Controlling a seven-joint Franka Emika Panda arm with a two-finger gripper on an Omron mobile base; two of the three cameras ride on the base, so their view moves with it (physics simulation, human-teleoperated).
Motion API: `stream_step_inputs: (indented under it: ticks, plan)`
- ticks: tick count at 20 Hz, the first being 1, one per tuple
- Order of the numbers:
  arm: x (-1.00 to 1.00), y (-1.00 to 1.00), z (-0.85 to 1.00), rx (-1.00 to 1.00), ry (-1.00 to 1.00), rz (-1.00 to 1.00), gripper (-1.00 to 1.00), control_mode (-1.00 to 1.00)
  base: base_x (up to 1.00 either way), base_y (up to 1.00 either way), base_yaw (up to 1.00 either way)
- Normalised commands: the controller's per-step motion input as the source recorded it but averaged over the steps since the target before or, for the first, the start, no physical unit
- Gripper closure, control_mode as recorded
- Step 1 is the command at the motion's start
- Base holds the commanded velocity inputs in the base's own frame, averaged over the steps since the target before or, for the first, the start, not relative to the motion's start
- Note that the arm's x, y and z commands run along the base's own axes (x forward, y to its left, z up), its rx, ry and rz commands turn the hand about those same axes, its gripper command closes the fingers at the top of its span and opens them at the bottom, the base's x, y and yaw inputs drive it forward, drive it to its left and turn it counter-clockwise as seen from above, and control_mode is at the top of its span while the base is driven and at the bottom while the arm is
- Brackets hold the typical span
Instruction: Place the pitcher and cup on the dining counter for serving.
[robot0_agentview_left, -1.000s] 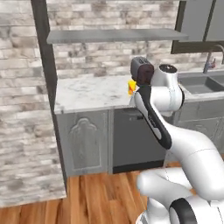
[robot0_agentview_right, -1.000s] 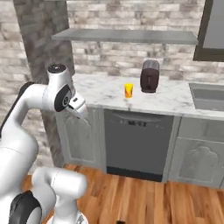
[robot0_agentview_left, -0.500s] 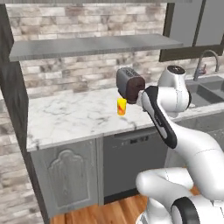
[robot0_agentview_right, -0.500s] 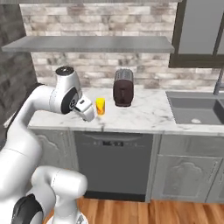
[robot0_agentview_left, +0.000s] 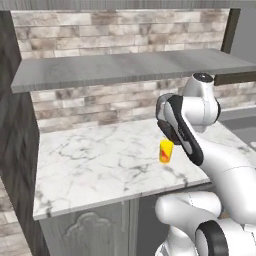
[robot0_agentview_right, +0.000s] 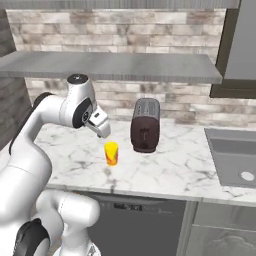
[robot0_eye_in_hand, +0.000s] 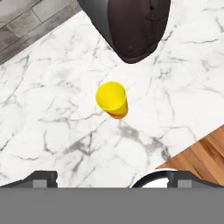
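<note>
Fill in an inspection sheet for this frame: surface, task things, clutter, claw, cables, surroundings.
Surface: white grey-veined marble counter against the brick wall.
Job's things: small bright yellow cup with a red-orange mark stands upright on that counter, untouched; pitcher and dining counter: nothing seen.
Clutter: dark rounded toaster-like appliance beside the cup, apart from it.
Claw: claw hovers above the cup, fingertips spread wide, holding nothing.
Cables: nothing seen.
Surroundings: grey shelf above, sink to the right, wood floor.

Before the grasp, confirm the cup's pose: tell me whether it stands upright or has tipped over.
Upright. The cup stands on its base on the marble counter; the hand view shows its round mouth facing up.
</note>
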Motion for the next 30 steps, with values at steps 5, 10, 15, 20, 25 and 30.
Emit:
stream_step_inputs:
  ticks: [5, 10, 15, 20, 25, 30]
  plan:
    - [0.0, 0.0, 0.0, 0.0, 0.0, 0.0, -1.0, 1.0, 0.32, -0.12, 0.06]
    - [0.08, 0.0, -0.11, -0.01, 0.04, 0.02, -1.0, -1.0, 0.09, -0.05, 0.03]
    - [0.24, -0.01, -0.46, -0.05, 0.12, 0.06, -1.0, -1.0, 0.0, 0.0, 0.0]
    - [0.37, -0.08, -0.51, -0.03, 0.16, 0.11, -1.0, -1.0, 0.0, 0.0, 0.0]
    - [0.42, -0.01, -0.38, -0.04, 0.13, 0.16, -1.0, -1.0, 0.0, 0.0, 0.0]
    - [0.1, 0.0, -0.17, -0.02, 0.02, 0.12, -1.0, -1.0, 0.0, 0.0, 0.0]
